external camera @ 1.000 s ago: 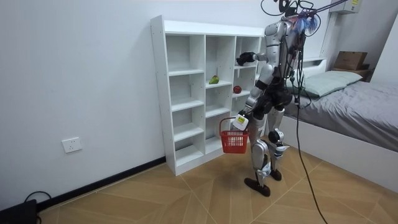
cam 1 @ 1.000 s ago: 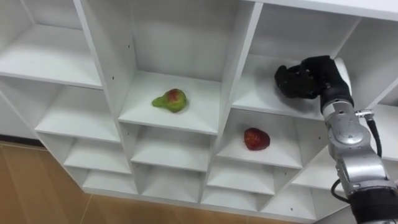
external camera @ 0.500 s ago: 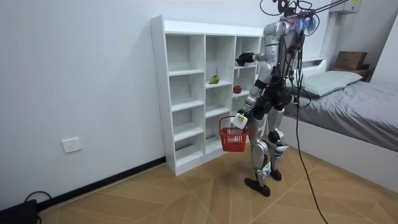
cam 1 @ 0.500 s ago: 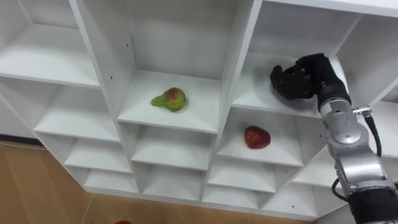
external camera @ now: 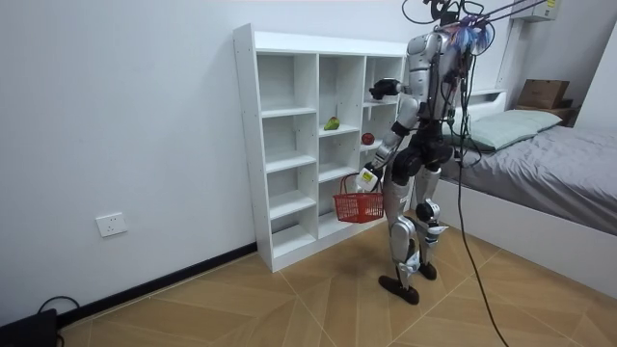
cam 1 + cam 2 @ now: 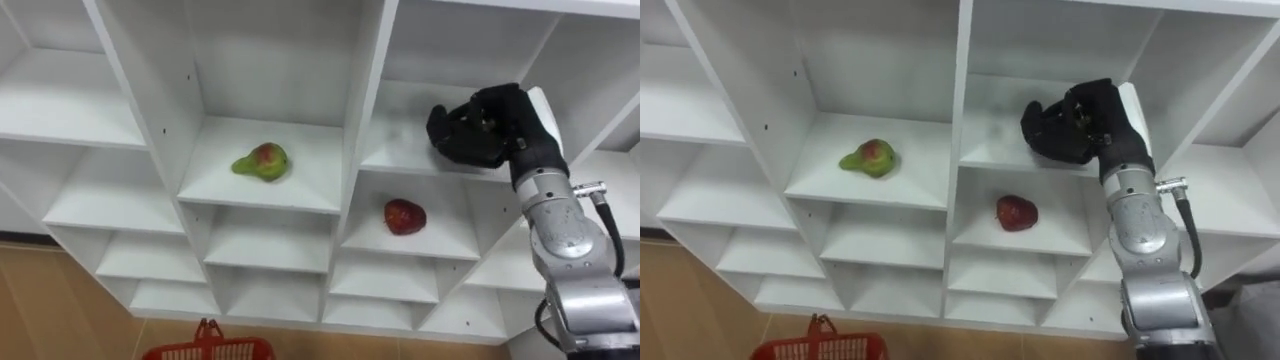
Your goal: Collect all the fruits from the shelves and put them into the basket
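Observation:
A green-and-red pear [image 6: 260, 162] lies in the middle shelf compartment of the white closet [image 6: 365, 120]. One compartment lower and to the right rests a red apple [image 6: 404, 216]. My right hand [image 6: 483, 127] is at the front of the upper right compartment, its black fingers curled shut. A red basket [image 6: 208, 348] rises at the bottom edge below the shelves. In the room view my left hand [image 5: 367, 178] is shut on the handle of the basket [image 5: 357, 205], holding it up in front of the closet [image 5: 289, 145].
I stand upright facing the closet's right half. A bed [image 5: 549, 164] lies behind me on the room view's right. Wooden floor [image 5: 241, 299] stretches to the room view's left, along a white wall with a socket [image 5: 112, 225].
My left arm has raised the basket, and its rim now shows at the bottom of the eye views. The right hand has moved slightly, still at its compartment.

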Tool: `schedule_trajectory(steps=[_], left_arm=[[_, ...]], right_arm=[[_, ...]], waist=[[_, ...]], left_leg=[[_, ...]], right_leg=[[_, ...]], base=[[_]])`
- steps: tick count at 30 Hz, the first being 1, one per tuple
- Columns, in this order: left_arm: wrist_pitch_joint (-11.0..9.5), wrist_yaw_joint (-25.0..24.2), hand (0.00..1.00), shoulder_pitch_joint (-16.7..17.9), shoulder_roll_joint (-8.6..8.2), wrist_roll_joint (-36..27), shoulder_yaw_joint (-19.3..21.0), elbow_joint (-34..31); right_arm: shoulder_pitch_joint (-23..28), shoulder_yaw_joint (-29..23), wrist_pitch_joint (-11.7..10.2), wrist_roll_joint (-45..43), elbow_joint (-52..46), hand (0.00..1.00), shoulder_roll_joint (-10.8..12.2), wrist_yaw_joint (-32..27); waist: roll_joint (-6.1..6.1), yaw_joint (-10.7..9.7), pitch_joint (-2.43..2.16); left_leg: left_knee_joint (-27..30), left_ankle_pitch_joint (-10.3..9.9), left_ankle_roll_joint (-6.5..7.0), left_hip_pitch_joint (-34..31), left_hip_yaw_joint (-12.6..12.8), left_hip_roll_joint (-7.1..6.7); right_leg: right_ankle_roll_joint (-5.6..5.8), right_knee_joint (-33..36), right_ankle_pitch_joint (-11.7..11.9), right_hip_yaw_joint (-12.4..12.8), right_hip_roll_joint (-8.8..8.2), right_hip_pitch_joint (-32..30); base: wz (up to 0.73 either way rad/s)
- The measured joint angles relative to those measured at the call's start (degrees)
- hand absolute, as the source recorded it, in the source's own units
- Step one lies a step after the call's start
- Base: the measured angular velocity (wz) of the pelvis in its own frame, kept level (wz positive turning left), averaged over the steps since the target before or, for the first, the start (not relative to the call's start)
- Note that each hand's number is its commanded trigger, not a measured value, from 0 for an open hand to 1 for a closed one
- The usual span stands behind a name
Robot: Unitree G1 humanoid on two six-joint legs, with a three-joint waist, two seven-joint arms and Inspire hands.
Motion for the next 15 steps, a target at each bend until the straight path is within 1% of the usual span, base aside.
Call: schedule_trajectory(steps=[3, 5, 8, 10, 15], left_arm=[[0.04, -0.9, 1.0, -0.11, -0.09, -0.05, -0.28, -0.1], [0.04, -1.53, 1.0, -0.1, -0.34, -0.1, -0.89, -1.56], [0.04, -2.9, 1.0, -0.12, -0.67, -0.11, -1.12, -3.29], [0.01, -3.98, 1.0, -0.16, -0.86, -0.15, -1.18, -4.44], [0.01, -5.34, 1.0, -0.16, -0.94, -0.14, -2.27, -7.34]], right_arm=[[0.95, 0.0, -0.02, -0.39, -1.11, 1.0, 0.02, 0.71], [2.04, -0.02, -0.02, -2.2, -1.89, 1.0, 0.26, 1.49], [3.05, -0.04, -0.01, -2.32, -2.28, 1.0, 0.6, 2.38], [3.13, -0.26, -0.01, -2.27, -2.38, 1.0, 1.44, 2.81], [4.33, -0.29, -0.02, -2.29, -3.46, 1.0, 1.73, 2.85]], waist=[[-0.05, -0.65, -0.03], [-0.05, -0.89, -0.03], [-0.12, -1.38, -0.03], [-0.12, -2.07, -0.03], [-0.02, -2.04, -0.08]], left_leg=[[0.0, 0.0, 0.0, 0.02, 0.26, 0.01], [0.0, -0.01, 0.0, 0.03, 0.68, 0.04], [-0.01, -0.02, 0.01, 0.05, 0.82, 0.04], [-0.01, -0.02, 0.01, 0.1, 0.98, 0.07], [-0.27, -0.02, 0.0, 0.09, 2.03, 0.24]], right_leg=[[-0.01, 0.04, 0.01, 0.26, 0.03, -0.16], [-0.02, 0.02, 0.01, 0.68, 0.09, -0.24], [-0.02, 0.02, 0.01, 0.78, 0.09, -0.24], [-0.03, 0.05, 0.02, 0.93, 0.13, -0.27], [-0.18, 0.21, 0.13, 2.01, 0.36, -0.96]], base=[[-0.05], [-0.07], [-0.01], [-0.02], [-0.11]])
